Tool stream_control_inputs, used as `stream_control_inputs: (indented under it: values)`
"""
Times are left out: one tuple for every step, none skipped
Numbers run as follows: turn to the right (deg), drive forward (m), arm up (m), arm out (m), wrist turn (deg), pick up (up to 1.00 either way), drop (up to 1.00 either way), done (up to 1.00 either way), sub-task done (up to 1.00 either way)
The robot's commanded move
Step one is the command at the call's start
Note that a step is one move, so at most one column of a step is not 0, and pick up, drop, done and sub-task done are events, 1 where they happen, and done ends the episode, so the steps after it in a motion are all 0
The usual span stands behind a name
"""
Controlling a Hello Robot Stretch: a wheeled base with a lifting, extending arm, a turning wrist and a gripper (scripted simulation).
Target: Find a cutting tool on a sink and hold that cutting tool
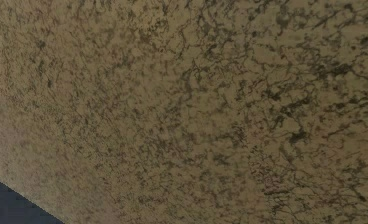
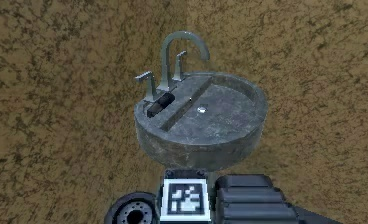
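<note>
Dark slim object (image 2: 162, 103) lies on sink (image 2: 207, 152) rim.

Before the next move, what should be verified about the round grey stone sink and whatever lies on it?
1. Target surface found: ok, the round grey stone sink is in the arm side view.
2. Cutting tool identified: cannot tell; a small dark object lies on the sink's ledge by the curved metal faucet.
3. Arm reached out to that object: not ok; the gripper is at the bottom edge, apart from the sink.
4. Anything held: cannot tell.
</note>
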Motion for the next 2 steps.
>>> stream_control_inputs:
  values:
    - [0.0,0.00,0.00,0.48,0.0,0.00,0.00,0.00,0.00]
    - [0.0,0.00,0.00,0.00,45.0,0.00,0.00,0.00,0.00]
